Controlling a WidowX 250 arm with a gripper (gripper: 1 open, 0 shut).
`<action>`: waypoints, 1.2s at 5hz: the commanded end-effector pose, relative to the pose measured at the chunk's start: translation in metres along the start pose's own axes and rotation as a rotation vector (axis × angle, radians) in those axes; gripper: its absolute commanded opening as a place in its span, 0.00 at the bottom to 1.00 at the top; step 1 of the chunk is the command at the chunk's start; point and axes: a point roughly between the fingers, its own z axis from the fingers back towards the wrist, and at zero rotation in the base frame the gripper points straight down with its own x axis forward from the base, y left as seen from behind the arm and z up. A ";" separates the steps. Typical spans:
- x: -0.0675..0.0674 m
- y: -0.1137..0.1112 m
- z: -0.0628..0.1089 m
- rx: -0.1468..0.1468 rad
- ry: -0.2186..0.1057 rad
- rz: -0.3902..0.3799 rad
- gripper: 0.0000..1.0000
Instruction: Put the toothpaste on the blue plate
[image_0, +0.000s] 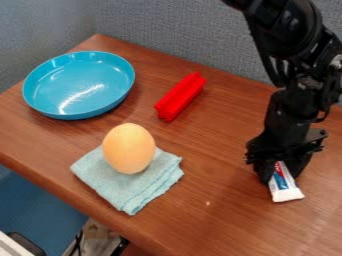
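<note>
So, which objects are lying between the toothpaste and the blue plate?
In the camera view, the red block lies between the toothpaste and the blue plate; the egg on its cloth sits nearer the camera.

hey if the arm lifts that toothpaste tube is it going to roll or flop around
Probably not roll: the toothpaste looks flat and lies flat on the table. It may sag or pivot a little, since the gripper is shut around the middle, with the ends sticking out. It looks small, so likely light.
</note>
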 end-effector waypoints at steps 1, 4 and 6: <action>0.011 -0.002 0.031 -0.071 -0.039 0.005 0.00; 0.015 0.002 0.038 -0.067 -0.037 -0.011 0.00; 0.017 0.005 0.042 -0.065 -0.036 -0.021 0.00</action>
